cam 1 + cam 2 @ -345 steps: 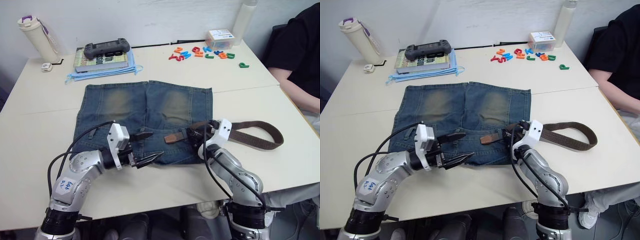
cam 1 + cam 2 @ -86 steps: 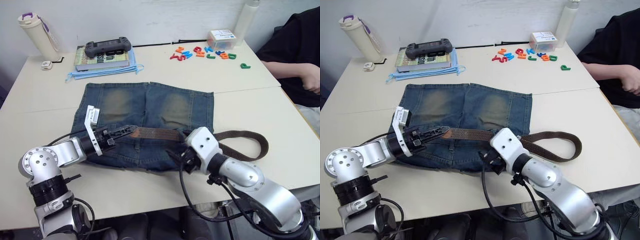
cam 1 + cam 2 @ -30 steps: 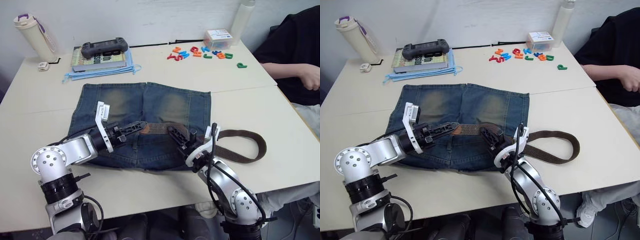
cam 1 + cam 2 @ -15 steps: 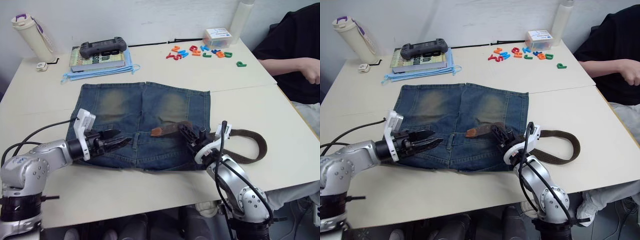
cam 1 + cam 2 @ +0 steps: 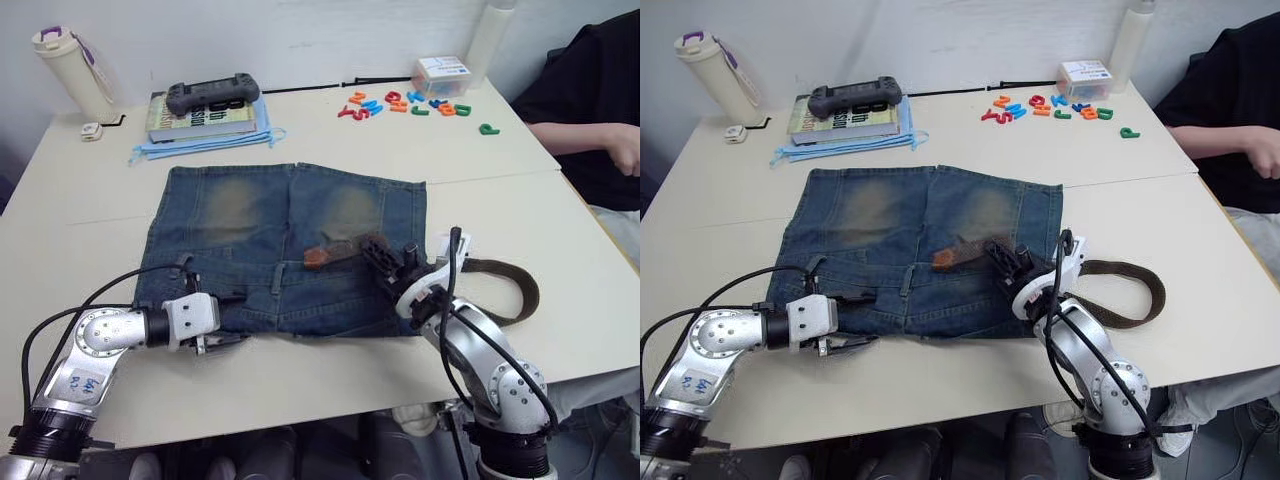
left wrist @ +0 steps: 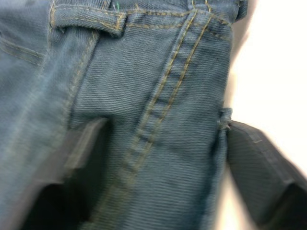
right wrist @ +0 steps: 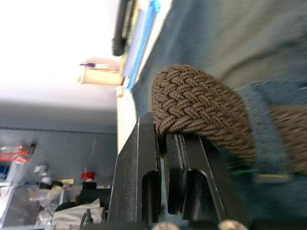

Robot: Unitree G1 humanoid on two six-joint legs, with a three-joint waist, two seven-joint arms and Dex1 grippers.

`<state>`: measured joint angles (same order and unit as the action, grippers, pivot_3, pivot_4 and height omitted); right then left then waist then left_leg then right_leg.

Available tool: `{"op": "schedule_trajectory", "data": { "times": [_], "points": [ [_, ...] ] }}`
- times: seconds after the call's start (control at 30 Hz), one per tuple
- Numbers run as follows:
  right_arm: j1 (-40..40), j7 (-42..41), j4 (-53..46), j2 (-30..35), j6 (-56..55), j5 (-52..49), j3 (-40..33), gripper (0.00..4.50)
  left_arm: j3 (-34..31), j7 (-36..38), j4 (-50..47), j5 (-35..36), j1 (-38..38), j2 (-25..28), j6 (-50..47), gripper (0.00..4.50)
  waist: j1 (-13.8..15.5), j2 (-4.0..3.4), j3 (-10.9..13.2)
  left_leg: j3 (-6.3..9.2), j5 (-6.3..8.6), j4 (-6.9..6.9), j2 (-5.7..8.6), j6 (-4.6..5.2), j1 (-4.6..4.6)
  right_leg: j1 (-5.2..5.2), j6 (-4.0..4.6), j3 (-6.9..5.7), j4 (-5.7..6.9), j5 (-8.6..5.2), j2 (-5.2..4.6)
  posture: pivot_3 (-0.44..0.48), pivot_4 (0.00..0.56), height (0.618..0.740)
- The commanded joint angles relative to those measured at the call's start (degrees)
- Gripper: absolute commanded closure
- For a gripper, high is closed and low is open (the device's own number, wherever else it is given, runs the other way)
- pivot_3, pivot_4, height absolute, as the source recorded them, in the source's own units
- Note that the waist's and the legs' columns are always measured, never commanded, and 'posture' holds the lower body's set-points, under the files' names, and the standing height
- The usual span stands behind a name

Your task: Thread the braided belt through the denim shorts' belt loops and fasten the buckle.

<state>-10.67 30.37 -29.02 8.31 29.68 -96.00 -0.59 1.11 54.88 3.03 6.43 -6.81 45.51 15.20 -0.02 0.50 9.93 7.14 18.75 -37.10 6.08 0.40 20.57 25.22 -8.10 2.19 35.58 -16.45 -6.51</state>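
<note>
One claw (image 5: 228, 318) off belt (image 5: 500, 290) now

On the desk (image 5: 500, 210): 1 pair of denim shorts (image 5: 290, 240), 1 braided belt (image 5: 500, 290), 1 book (image 5: 205, 118), 1 game controller (image 5: 212, 96), 2 bottles (image 5: 68, 70), 1 small box (image 5: 441, 72).
</note>
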Motion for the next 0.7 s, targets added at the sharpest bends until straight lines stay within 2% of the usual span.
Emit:
{"op": "schedule_trajectory", "data": {
  "times": [0.03, 0.07, 0.17, 0.2, 0.3, 0.43, 0.53, 0.7],
  "points": [
    [-1.10, 0.20, -3.62, 0.13, -1.04, -1.71, -1.10, 4.50, 1.38, 0.15, 1.77, -2.14, 0.64, -0.25, 1.53, 2.56, -0.05, 0.00, 0.00, 0.00, 0.00, 0.00, 0.00, 0.00, 0.00, 0.00, 0.00, 0.00, 0.00, 0.00, 0.00, 0.000, 0.150, 0.731],
    [-1.32, 0.38, -3.85, 0.09, -1.19, -1.83, -1.08, 4.50, 1.46, 0.44, 1.22, -1.49, 0.90, -0.47, 1.15, 3.10, -0.05, 0.00, 0.00, 0.00, 0.00, -0.02, -0.01, 0.00, 0.00, 0.00, 0.00, 0.00, 0.02, 0.00, 0.01, 0.000, 0.150, 0.731],
    [-1.91, 0.90, -4.06, -0.07, -1.79, -2.19, -1.14, 4.50, 2.00, 0.78, -1.37, -0.53, 1.70, -1.20, 0.49, 4.33, -0.04, -0.01, -0.01, 0.00, 0.00, -0.02, 0.00, 0.01, 0.00, 0.00, 0.00, -0.01, 0.04, 0.00, 0.02, 0.000, 0.150, 0.731],
    [-2.17, 1.04, -3.88, -0.05, -1.96, -2.36, -1.25, 4.50, 2.41, 0.39, -3.02, -0.12, 1.95, -1.89, -1.28, 4.48, -0.05, -0.01, -0.01, 0.00, -0.01, -0.03, 0.02, 0.02, 0.00, 0.00, -0.01, 0.00, 0.04, 0.00, 0.02, 0.000, 0.150, 0.731],
    [-3.19, 1.13, -2.79, 0.95, -1.84, -3.14, -2.24, 4.50, 4.40, -1.99, -8.84, 1.05, 1.69, -5.54, -9.57, 4.48, 0.18, -0.03, 0.01, 0.03, -0.01, -0.03, 0.09, 0.08, 0.00, -0.03, -0.03, -0.02, 0.02, 0.01, 0.00, 0.000, 0.150, 0.731],
    [-4.60, 0.01, -0.20, 4.30, -0.51, -5.06, -4.96, 4.50, 7.79, -6.11, -12.36, -1.84, -0.88, -10.83, -17.87, 4.48, 0.49, -0.03, 0.00, 0.05, 0.00, -0.12, 0.17, 0.20, 0.01, -0.20, -0.16, -0.04, -0.07, 0.08, -0.03, 0.000, 0.150, 0.731],
    [-6.16, -2.11, 3.12, 8.91, 2.08, -6.67, -7.24, 4.50, 10.41, -9.26, -12.55, -4.06, -3.97, -14.92, -22.86, 4.48, 1.17, -0.06, 0.00, 0.06, -0.01, -0.17, 0.18, 0.23, 0.00, -0.27, -0.21, -0.05, -0.15, 0.11, -0.02, 0.000, 0.150, 0.731],
    [-8.94, -6.18, 9.62, 15.46, 6.14, -7.88, -10.14, 4.50, 13.63, -12.84, -10.92, -8.29, -7.14, -18.40, -26.26, 4.48, 1.46, -0.11, -0.01, 0.06, -0.03, -0.16, 0.15, 0.22, -0.04, -0.31, -0.21, -0.08, -0.14, 0.12, -0.01, 0.000, 0.150, 0.731]
  ]
}}
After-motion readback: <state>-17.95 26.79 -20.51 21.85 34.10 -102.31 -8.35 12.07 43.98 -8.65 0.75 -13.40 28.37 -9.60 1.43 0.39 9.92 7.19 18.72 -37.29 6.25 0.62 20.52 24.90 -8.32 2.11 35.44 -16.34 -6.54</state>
